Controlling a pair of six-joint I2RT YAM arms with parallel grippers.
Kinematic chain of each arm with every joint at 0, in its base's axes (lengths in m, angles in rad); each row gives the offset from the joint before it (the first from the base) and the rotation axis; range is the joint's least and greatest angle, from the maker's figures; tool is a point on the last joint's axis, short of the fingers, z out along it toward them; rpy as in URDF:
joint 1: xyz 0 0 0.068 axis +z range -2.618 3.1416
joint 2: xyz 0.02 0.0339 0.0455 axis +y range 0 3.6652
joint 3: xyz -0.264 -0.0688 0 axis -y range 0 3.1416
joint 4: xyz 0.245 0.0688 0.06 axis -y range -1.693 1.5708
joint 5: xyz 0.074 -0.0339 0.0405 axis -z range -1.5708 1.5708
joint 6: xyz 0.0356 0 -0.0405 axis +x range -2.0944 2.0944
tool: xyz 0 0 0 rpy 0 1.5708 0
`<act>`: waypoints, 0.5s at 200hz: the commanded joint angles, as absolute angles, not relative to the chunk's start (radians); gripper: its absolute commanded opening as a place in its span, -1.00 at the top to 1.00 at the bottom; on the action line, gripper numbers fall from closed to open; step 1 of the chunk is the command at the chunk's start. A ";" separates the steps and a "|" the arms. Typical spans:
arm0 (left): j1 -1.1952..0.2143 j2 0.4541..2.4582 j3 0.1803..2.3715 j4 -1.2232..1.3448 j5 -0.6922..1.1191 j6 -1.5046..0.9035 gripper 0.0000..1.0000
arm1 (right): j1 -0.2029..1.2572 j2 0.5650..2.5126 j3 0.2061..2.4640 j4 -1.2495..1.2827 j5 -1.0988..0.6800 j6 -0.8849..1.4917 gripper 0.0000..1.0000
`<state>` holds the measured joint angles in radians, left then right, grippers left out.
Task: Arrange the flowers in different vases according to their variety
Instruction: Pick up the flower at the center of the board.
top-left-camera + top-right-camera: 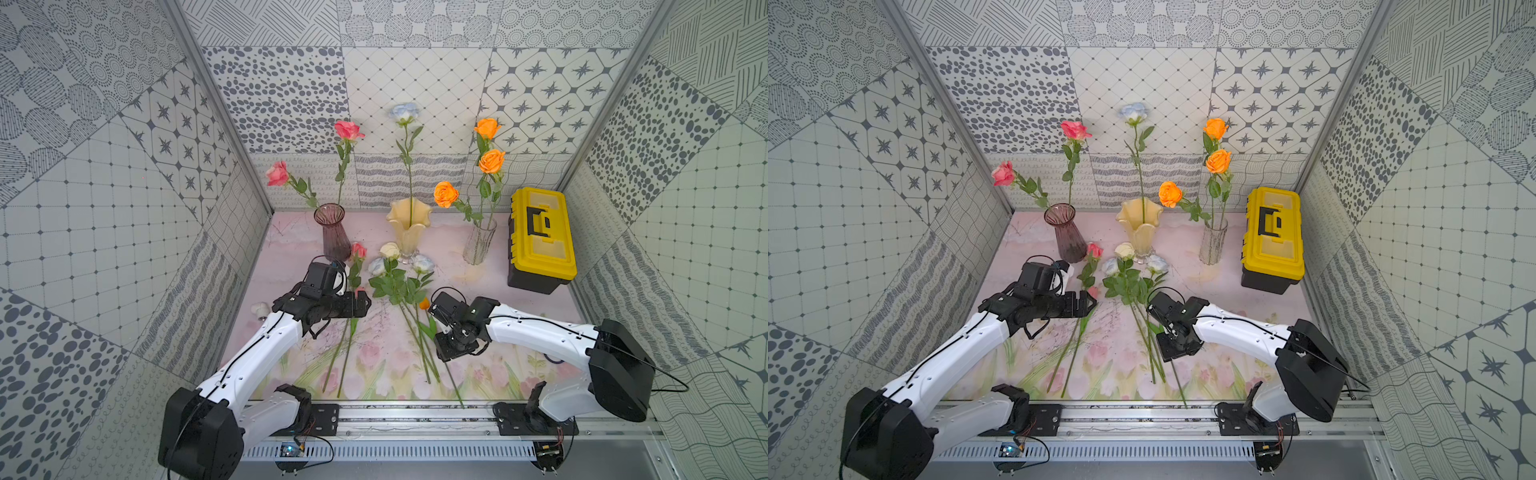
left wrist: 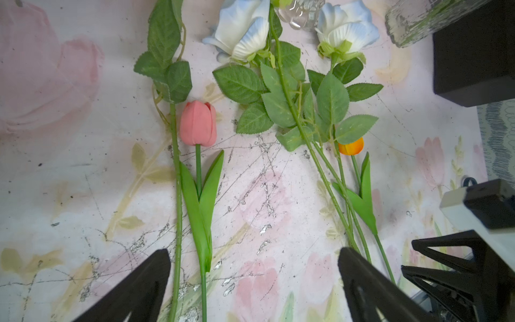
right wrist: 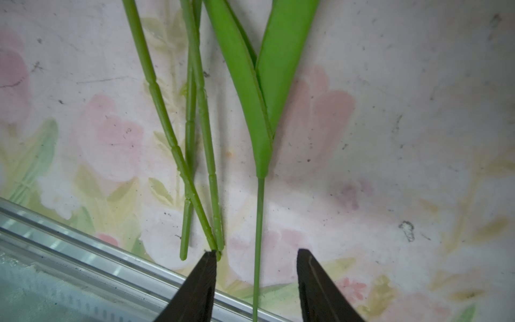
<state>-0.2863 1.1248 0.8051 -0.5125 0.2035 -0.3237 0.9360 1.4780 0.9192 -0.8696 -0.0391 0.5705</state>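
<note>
Bright, even light; wrist views slightly soft.

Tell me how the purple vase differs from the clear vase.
The purple vase is tinted and narrows below its rim; the clear vase is colourless and straighter. The purple vase holds two pink roses; the clear vase holds three orange roses. Both are ribbed glass and stand upright.
</note>
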 commanded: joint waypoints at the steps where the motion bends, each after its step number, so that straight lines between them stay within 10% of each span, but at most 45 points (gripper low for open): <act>1: -0.289 1.130 0.821 -0.530 0.265 -0.301 -0.98 | 0.967 1.520 0.928 -0.881 0.029 0.635 0.07; 100: -0.290 1.129 0.823 -0.530 0.264 -0.302 -0.98 | 1.026 1.636 0.922 -0.808 0.113 0.758 0.41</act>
